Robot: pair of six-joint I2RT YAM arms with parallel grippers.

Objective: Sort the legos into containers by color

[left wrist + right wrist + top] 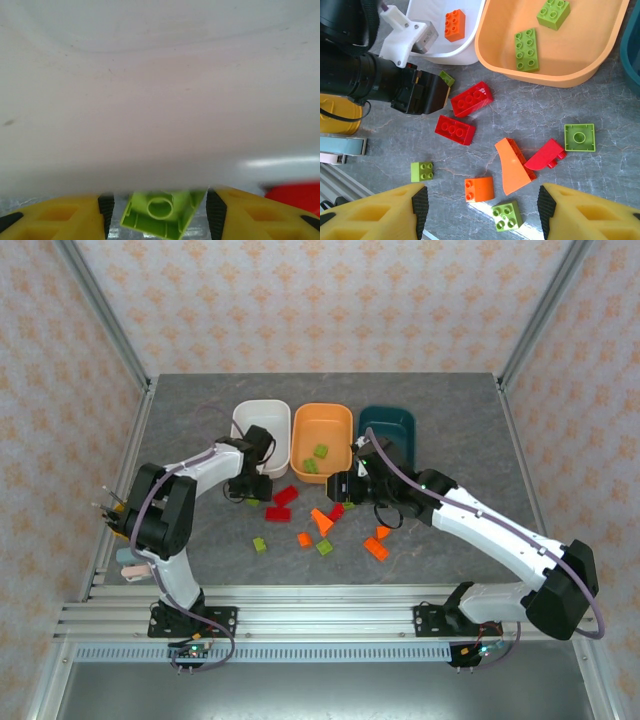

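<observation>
Basically: grey marbled table (190,430), patterned wallpaper (320,300) on three sides, aluminium posts (100,310) at the corners. Orange tub (322,435) sat mid-row, with the white tub (262,418) just beside it on the left and the teal tub (388,425) on the right. Loose legos (322,525) lay scattered in front of the orange tub. My right gripper (480,205) hung wide and empty above them. Its camera caught two green bricks (526,48) inside the orange tub and an orange brick (455,25) in the white one; from the top camera my left arm covered that spot. My left gripper (159,222), left-front of the orange tub, stood astride a tilted green brick (150,212), with a gap on one side.
</observation>
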